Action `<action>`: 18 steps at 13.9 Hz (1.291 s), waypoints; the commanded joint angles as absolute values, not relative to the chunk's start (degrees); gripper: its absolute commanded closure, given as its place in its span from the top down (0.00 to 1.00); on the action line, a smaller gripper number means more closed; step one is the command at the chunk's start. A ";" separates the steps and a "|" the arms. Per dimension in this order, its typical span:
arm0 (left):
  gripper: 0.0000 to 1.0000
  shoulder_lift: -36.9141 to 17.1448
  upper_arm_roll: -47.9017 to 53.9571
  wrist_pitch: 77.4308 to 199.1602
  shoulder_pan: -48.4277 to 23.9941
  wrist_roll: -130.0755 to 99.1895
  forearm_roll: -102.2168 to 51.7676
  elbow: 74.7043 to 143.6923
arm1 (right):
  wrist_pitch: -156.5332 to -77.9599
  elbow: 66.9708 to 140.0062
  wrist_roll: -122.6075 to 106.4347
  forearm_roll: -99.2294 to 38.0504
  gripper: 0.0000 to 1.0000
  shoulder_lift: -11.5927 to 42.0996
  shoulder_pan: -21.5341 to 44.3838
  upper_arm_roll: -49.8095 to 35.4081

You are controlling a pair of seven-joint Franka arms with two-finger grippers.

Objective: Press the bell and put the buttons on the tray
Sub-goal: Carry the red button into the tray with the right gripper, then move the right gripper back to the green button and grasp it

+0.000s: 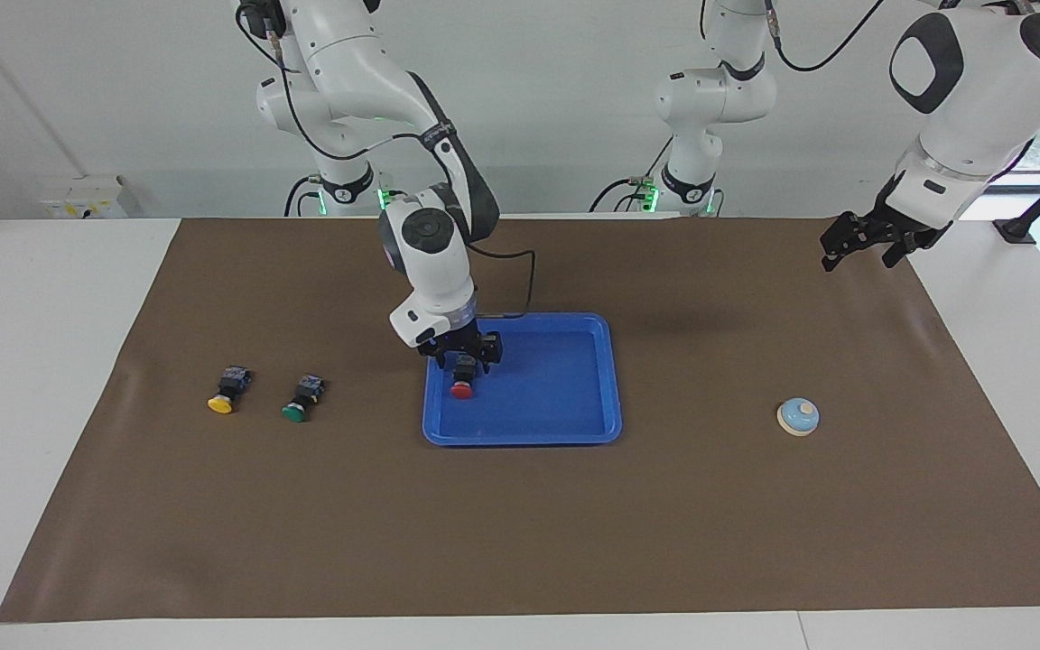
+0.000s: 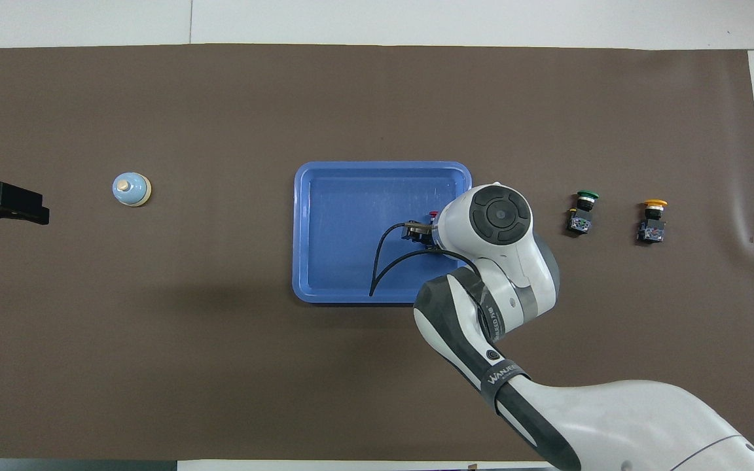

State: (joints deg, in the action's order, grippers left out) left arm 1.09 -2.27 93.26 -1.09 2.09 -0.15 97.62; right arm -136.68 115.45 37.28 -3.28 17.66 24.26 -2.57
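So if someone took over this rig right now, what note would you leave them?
Right gripper: open, low in the tray, fingers either side of the red button, which rests on the tray floor.
Left gripper: open, raised over the mat at the left arm's end, waiting.
Green button and yellow button: on the mat toward the right arm's end, outside the tray.
Bell: on the mat toward the left arm's end.
Done: red button in the tray.
Left: lift the right gripper clear, move green and yellow into the tray. Can't tell whether the bell was pressed.
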 commanded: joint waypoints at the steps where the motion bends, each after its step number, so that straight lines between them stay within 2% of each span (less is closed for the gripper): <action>1: 1.00 2.37 -2.37 93.25 -1.05 2.37 0.53 98.79 | -129.24 112.08 38.85 -4.39 1.00 14.60 22.77 -2.20; 4: 1.00 2.37 -2.29 93.25 -1.05 2.37 0.53 98.79 | -123.50 108.64 38.24 -4.31 1.00 12.23 19.79 -2.11; 11: 1.00 2.37 -2.29 93.25 -1.05 2.37 0.53 98.79 | -116.55 108.19 24.82 -3.61 1.00 7.82 10.30 -2.02; 15: 1.00 2.37 -2.37 93.25 -1.14 2.37 0.53 98.79 | -115.31 108.63 16.54 -0.98 1.00 7.38 3.54 -1.85; 18: 1.00 2.37 -2.29 93.25 -1.05 2.37 0.53 98.79 | -116.97 111.61 16.00 -0.62 1.00 6.51 0.28 -1.67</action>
State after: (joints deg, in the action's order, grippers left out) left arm 1.09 -2.27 93.26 -1.09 2.09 -0.15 97.62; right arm -115.86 108.66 16.68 -1.62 8.03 2.41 -1.11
